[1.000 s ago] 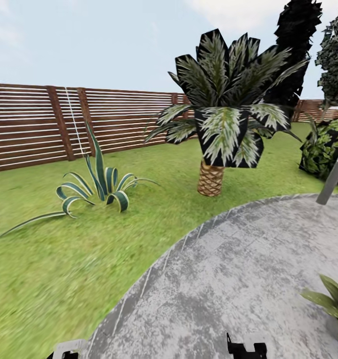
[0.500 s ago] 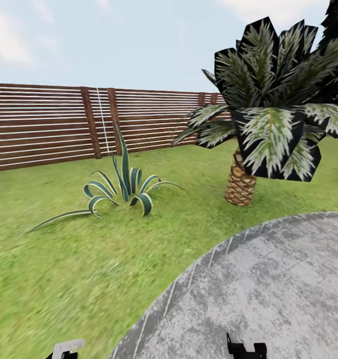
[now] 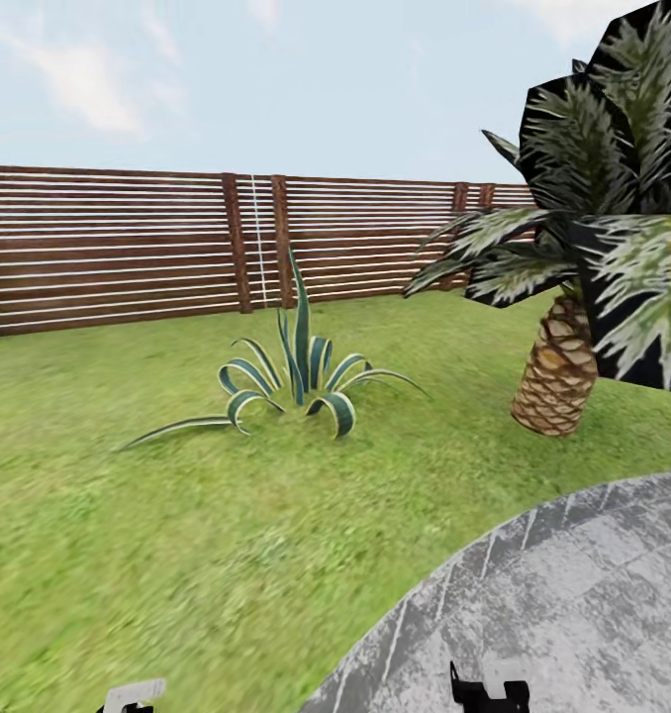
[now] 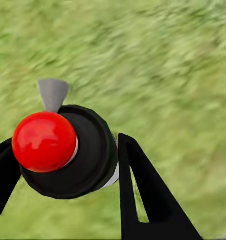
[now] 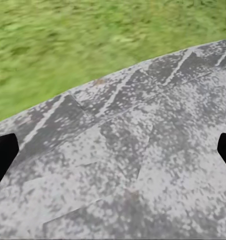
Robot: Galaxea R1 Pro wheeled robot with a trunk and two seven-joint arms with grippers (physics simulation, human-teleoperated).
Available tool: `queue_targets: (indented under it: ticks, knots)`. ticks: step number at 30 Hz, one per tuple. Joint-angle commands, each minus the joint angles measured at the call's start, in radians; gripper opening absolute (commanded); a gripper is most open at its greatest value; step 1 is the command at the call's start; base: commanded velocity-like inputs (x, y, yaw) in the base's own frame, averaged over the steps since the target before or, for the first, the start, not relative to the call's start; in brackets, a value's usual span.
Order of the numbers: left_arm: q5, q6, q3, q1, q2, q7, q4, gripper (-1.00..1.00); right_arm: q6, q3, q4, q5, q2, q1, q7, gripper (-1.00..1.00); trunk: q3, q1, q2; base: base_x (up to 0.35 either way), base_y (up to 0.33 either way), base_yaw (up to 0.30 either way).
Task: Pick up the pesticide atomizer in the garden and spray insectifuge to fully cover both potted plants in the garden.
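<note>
Between the left hand's (image 4: 68,165) fingers sat the atomizer (image 4: 63,152), gripped, over lawn (image 3: 128,545). The right hand (image 5: 113,150) hung open above the patio (image 5: 143,165). With no potted plant in sight, spraying the agave (image 3: 296,376) at 12 o'clock would waste insectifuge

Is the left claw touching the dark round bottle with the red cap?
Touching. In the left wrist view the left claw has both black fingers pressed against the dark round bottle.

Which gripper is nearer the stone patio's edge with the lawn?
Right. The right gripper hangs over the patio, its grass border just ahead. The left gripper, fingers around the atomizer, is out over the lawn.
</note>
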Motion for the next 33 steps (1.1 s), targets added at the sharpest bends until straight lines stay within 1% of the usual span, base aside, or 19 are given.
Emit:
queue_targets:
  ticks: [1,10,15,22,26,33]
  knots:
    - [-0.010,-0.003,0.006,-0.001,0.000,0.002,0.001,-1.00,-0.002,-0.001,0.001,0.011,0.000,-0.001,-0.009,1.00,-0.001,0.000,0.000,0.293,0.218,0.280]
    - [-0.010,-0.004,0.006,-0.001,0.000,0.002,0.000,-1.00,-0.002,-0.001,0.001,0.011,0.000,-0.001,-0.009,1.00,-0.001,0.000,0.000,0.293,0.218,0.276]
    - [-0.016,-0.003,0.005,-0.001,-0.001,0.002,0.001,-1.00,-0.002,-0.001,0.001,0.011,0.002,-0.001,-0.009,1.00,-0.001,0.000,0.000,0.293,0.218,0.055]
    - [-0.011,-0.005,0.005,-0.001,-0.002,0.002,0.001,-1.00,-0.002,-0.001,0.001,0.009,0.004,-0.001,-0.007,1.00,-0.001,0.000,0.000,0.293,0.218,0.022]
    - [-0.009,-0.006,0.005,0.000,-0.002,0.002,0.001,-1.00,-0.002,-0.001,0.001,0.009,0.015,-0.001,-0.009,1.00,-0.001,0.000,0.000,0.290,0.218,0.224]
    - [-0.009,-0.006,0.005,0.001,-0.002,0.002,0.001,-1.00,-0.002,-0.001,0.001,0.010,0.015,-0.001,-0.009,1.00,-0.001,0.000,0.000,0.244,0.235,0.275]
